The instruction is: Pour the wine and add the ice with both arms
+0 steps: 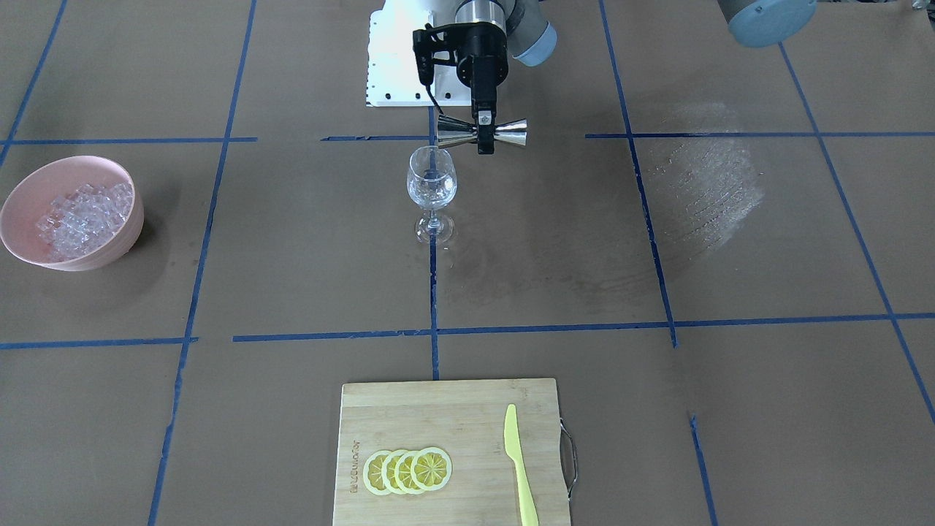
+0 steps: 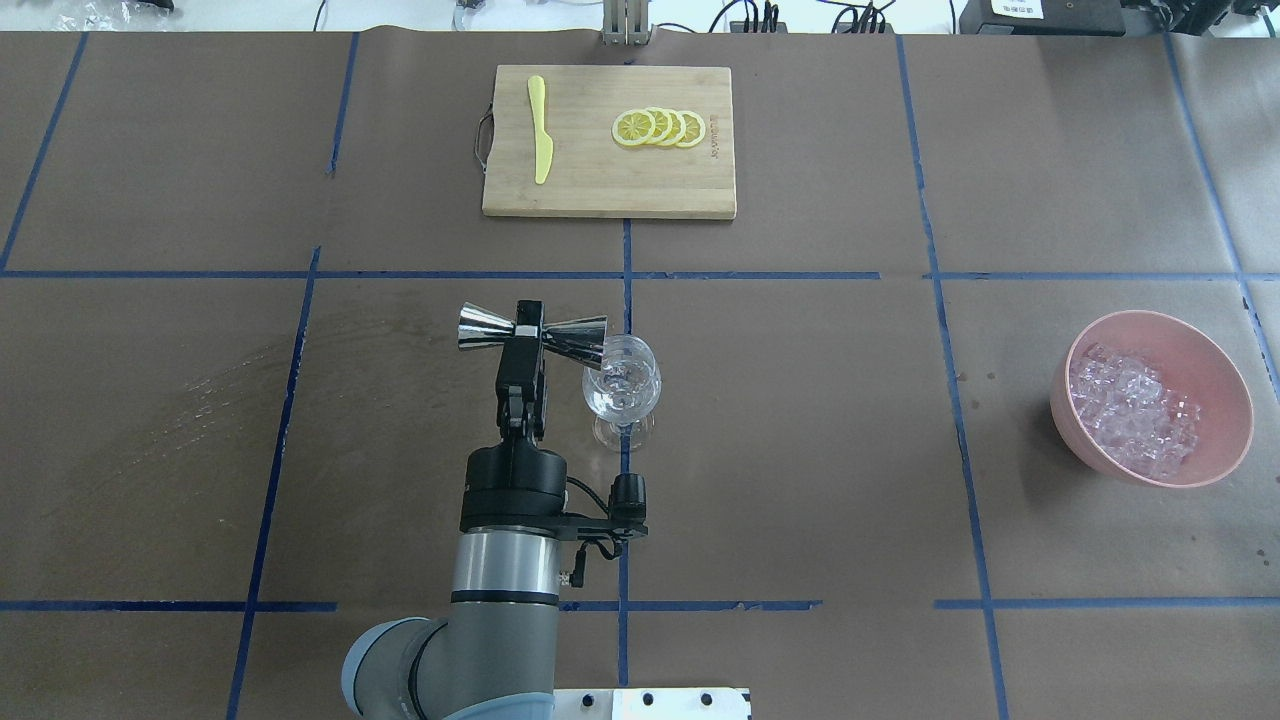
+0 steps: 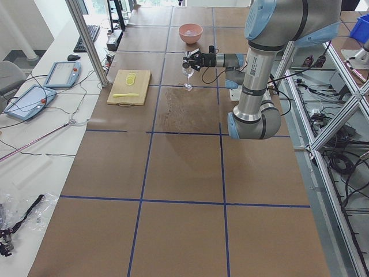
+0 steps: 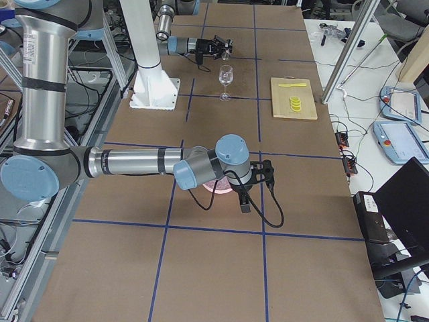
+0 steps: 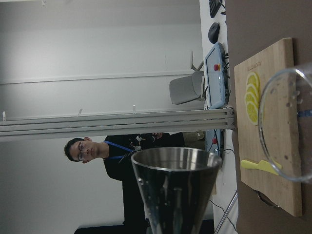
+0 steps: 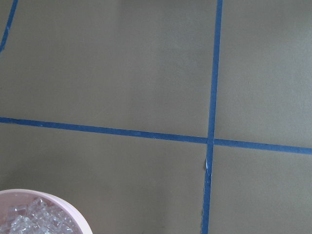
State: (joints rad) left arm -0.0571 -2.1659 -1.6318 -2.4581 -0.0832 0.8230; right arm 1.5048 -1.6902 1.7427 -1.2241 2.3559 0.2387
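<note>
My left gripper is shut on the waist of a steel jigger, held on its side. One mouth of the jigger is just above the rim of the clear wine glass, which stands upright at the table's middle. No wine shows; the glass looks clear, with droplets inside. The ice is heaped in a pink bowl far to the right. My right gripper shows only in the exterior right view, hanging near that bowl; I cannot tell whether it is open or shut. The right wrist view catches the bowl's rim.
A bamboo cutting board lies at the far side, with lemon slices and a yellow knife on it. The arm's white base plate is behind the glass. A person stands beyond the table in the left wrist view.
</note>
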